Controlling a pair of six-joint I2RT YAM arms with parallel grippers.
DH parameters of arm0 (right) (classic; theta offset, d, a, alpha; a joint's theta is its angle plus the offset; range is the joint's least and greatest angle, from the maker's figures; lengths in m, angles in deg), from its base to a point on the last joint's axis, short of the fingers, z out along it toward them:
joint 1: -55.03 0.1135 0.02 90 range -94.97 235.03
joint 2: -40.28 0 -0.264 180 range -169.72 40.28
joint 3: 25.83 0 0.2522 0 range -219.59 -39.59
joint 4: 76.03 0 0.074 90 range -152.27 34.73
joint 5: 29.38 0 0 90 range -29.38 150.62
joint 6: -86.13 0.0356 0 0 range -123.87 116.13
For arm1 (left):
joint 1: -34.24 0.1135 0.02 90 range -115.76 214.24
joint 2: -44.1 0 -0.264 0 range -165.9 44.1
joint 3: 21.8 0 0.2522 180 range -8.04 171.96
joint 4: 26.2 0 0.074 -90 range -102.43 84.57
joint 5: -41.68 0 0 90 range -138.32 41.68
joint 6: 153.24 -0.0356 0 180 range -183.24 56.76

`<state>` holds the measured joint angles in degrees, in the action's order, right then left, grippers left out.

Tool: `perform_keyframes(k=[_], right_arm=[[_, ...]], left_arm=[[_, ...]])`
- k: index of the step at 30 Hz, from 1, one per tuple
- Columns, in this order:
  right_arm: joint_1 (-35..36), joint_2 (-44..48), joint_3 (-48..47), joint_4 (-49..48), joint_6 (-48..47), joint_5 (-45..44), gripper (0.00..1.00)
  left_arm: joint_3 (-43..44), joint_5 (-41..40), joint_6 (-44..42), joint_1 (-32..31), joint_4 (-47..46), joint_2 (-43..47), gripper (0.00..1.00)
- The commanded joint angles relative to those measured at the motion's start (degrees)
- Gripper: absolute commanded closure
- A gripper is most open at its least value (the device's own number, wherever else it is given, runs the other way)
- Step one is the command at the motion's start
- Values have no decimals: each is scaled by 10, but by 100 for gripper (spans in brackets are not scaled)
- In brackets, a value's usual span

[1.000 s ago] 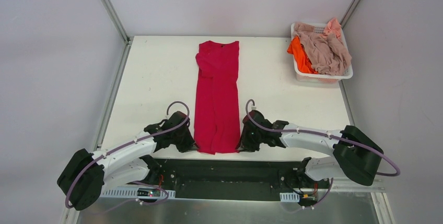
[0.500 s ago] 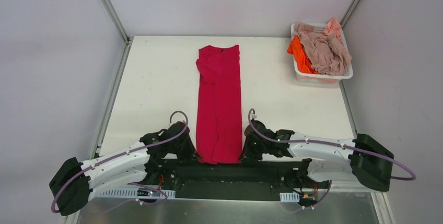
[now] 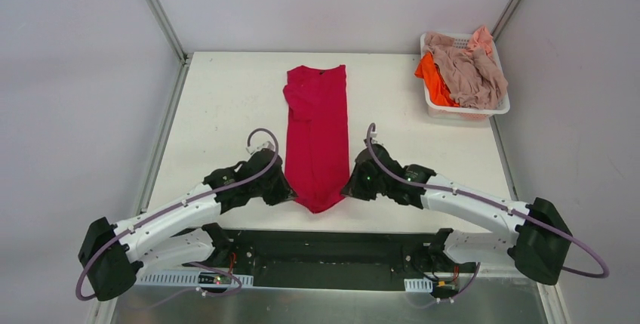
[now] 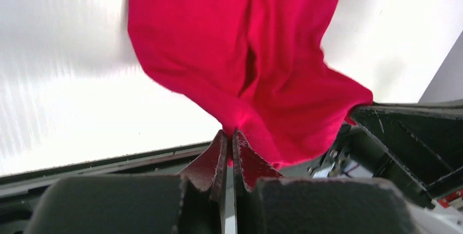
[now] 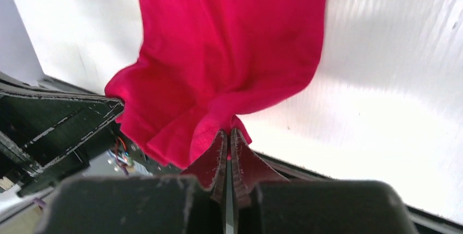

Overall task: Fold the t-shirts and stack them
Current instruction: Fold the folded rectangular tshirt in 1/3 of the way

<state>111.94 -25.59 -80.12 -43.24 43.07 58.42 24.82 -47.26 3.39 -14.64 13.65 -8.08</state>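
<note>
A crimson red t-shirt (image 3: pixel 317 131), folded into a long narrow strip, lies down the middle of the white table (image 3: pixel 219 112), collar at the far end. My left gripper (image 3: pixel 287 192) is shut on its near left hem corner (image 4: pixel 240 125). My right gripper (image 3: pixel 349 188) is shut on its near right hem corner (image 5: pixel 229 122). Both corners are lifted above the table and the hem sags to a point between them. An orange t-shirt (image 3: pixel 432 76) and pinkish-beige t-shirts (image 3: pixel 468 71) are heaped in the basket.
A white plastic basket (image 3: pixel 464 111) stands at the table's far right corner. The table's near edge and the black arm mounts (image 3: pixel 340 252) lie just behind both grippers. Grey walls enclose the table on three sides.
Both grippers have risen from the table's near edge and moved away from me, carrying the red shirt's hem corners. The hem has lifted off the edge and now sags between them.
</note>
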Motion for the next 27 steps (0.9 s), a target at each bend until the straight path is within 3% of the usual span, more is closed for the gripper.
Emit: perform_keyframes(k=[1, 12, 27], right_arm=[[-46, -26, -57, -16, -64, -28, 100], [-177, -183, -190, -99, -118, 33, 100], [-263, -337, -295, -124, -152, 84, 100]], left_arm=[[73, -78, -47, 39, 22, -61, 100], [247, -92, -155, 146, 20, -250, 100], [405, -74, -242, 229, 17, -449, 100]])
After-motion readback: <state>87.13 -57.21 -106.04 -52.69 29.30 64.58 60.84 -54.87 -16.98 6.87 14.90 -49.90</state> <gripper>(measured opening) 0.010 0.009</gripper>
